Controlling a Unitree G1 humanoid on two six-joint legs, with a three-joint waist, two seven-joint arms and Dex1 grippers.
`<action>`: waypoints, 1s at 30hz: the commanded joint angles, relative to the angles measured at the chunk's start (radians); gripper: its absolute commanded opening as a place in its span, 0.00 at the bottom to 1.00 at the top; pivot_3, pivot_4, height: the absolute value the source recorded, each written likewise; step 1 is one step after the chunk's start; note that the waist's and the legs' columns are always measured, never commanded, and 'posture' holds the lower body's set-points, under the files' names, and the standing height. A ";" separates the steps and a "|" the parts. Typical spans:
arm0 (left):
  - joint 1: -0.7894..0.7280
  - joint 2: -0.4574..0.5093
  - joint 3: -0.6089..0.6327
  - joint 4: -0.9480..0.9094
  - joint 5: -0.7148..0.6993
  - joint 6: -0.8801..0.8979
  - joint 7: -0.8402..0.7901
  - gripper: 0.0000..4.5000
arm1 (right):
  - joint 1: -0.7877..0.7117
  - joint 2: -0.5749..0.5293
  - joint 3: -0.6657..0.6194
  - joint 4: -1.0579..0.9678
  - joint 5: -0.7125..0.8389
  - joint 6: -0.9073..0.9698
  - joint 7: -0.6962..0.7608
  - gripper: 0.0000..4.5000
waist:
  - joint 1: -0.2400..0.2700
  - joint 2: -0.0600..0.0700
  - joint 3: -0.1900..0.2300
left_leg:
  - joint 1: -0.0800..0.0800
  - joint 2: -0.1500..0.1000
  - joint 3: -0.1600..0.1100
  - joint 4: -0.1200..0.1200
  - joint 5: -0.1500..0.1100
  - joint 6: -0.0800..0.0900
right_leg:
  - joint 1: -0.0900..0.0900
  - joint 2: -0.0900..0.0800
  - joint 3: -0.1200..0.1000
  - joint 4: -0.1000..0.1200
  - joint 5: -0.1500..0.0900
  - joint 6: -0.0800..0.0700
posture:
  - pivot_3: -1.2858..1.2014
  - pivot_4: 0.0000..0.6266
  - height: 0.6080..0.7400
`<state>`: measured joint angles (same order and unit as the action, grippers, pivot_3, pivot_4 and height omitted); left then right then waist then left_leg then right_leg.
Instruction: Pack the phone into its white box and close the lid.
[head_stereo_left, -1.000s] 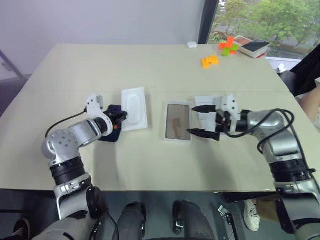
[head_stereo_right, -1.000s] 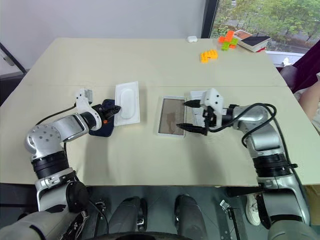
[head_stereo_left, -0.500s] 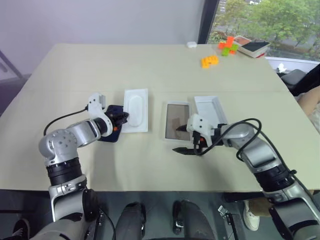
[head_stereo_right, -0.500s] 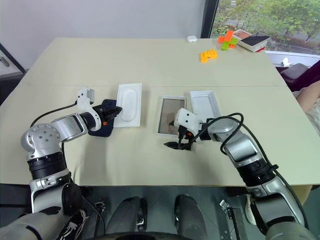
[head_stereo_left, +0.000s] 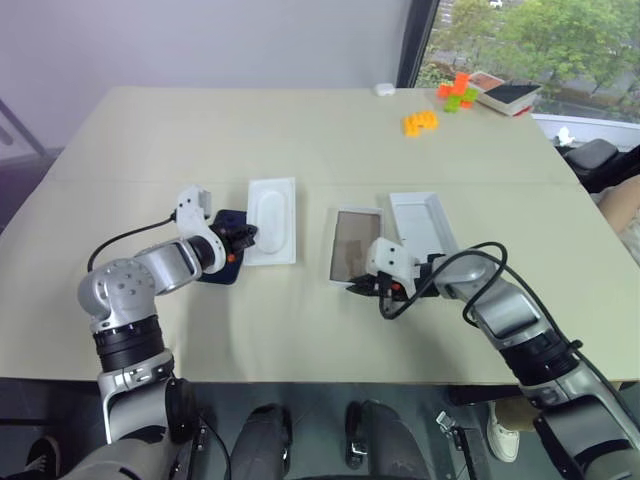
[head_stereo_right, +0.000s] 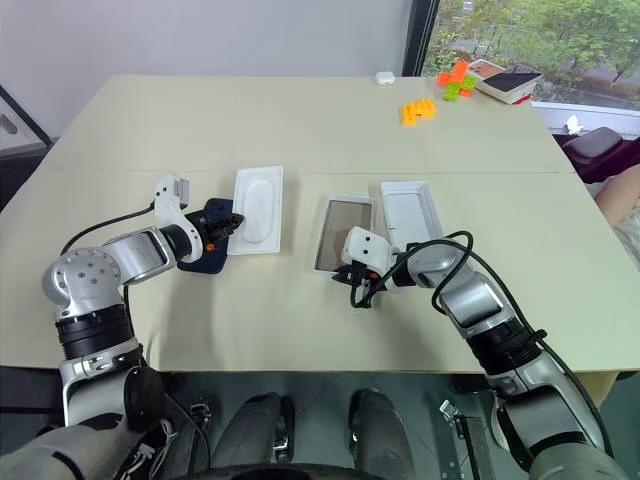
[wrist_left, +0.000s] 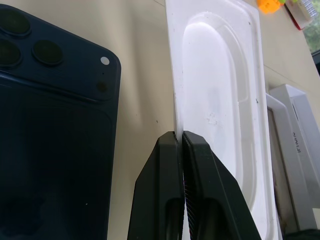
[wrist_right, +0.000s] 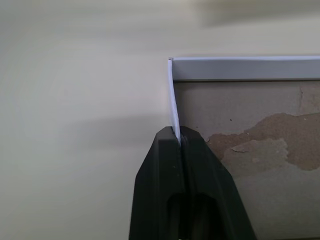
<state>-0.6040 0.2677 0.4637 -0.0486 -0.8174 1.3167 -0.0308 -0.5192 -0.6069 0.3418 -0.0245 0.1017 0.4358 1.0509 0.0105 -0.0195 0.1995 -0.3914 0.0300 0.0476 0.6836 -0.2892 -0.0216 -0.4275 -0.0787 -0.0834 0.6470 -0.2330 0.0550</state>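
Jaws of my right gripper (wrist_right: 180, 137) clamp the white box's (head_stereo_left: 355, 259) near wall at mid-surface; my left gripper (wrist_left: 180, 142) pinches the white insert's (head_stereo_left: 271, 220) edge. Phone (head_stereo_left: 222, 262) lies at the insert's nine o'clock, lid (head_stereo_left: 423, 226) at the box's three.

The left pincer (head_stereo_left: 243, 236) covers part of the phone (head_stereo_left: 222, 270). In the right wrist view the white box (wrist_right: 240, 70) runs off the edge. Print on the lid (wrist_left: 300, 135) is too small to read.
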 joint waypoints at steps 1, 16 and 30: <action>-0.016 0.014 -0.004 -0.042 -0.008 -0.011 -0.015 0.00 | 0.001 -0.003 -0.016 -0.017 0.006 -0.055 0.017 0.00 | 0.000 0.000 0.000 | 0.000 0.000 0.000 0.000 0.000 0.000 | 0.000 0.000 0.000 0.000 0.000 0.000 | 0.52 0.24 1.00; -0.086 -0.023 0.070 -0.090 -0.065 0.132 0.038 0.00 | 0.047 0.038 0.011 -0.071 0.026 -0.131 0.062 0.00 | 0.000 -0.002 0.001 | 0.000 0.000 0.000 0.000 0.000 0.000 | 0.000 0.000 0.000 0.000 0.000 0.000 | 0.52 0.24 1.00; -0.094 -0.280 0.164 -0.191 -0.051 0.298 0.175 0.00 | -0.004 -0.022 -0.211 -0.071 0.254 -0.014 0.148 0.62 | 0.003 -0.003 0.002 | 0.000 0.000 -0.001 0.000 0.000 0.000 | 0.000 -0.001 0.000 0.000 0.000 0.000 | 0.52 0.24 1.00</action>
<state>-0.6818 0.0020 0.6166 -0.2017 -0.8585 1.6060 0.1241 -0.5027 -0.5979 0.2035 -0.0784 0.2929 0.4095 1.1623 0.0131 -0.0224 0.2012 -0.3918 0.0296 0.0471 0.6837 -0.2892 -0.0216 -0.4273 -0.0793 -0.0833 0.6463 -0.2330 0.0551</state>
